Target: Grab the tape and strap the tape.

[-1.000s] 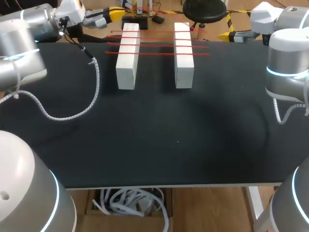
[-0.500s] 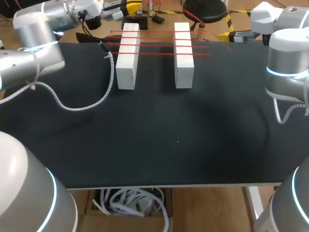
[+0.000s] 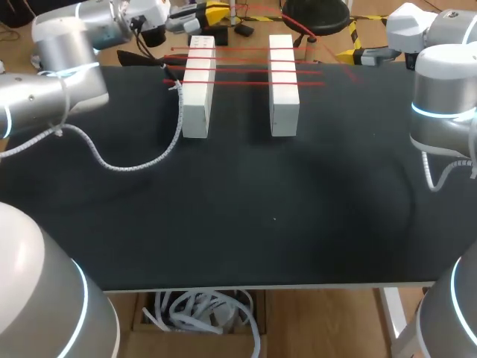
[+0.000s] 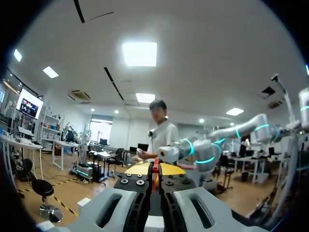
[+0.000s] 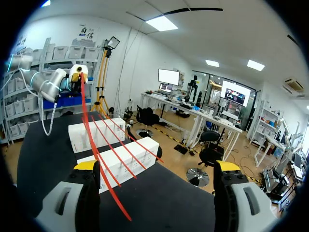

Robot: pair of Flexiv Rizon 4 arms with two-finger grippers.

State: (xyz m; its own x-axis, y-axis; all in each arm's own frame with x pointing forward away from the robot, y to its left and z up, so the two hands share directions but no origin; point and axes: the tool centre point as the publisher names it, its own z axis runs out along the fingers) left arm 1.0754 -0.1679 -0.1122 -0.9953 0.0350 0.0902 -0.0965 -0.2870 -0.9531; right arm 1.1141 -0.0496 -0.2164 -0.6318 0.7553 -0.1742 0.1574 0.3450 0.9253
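Observation:
Two long white blocks stand side by side at the back of the black table. Several strands of red tape run across their tops. My left gripper hangs behind the left block, shut on the red tape, which shows between its yellow tips. From that gripper a red tape strand stretches over the blocks and passes between the fingers of my right gripper, close to one finger. That gripper is open at the back right, holding nothing.
The left arm's white coiled cable droops onto the table left of the blocks. The front and middle of the black surface carry no objects. My right arm's body stands at the right edge.
My left arm has swung right along the far edge to behind the left block, carrying the tape, and its cable followed. The right arm has not moved.

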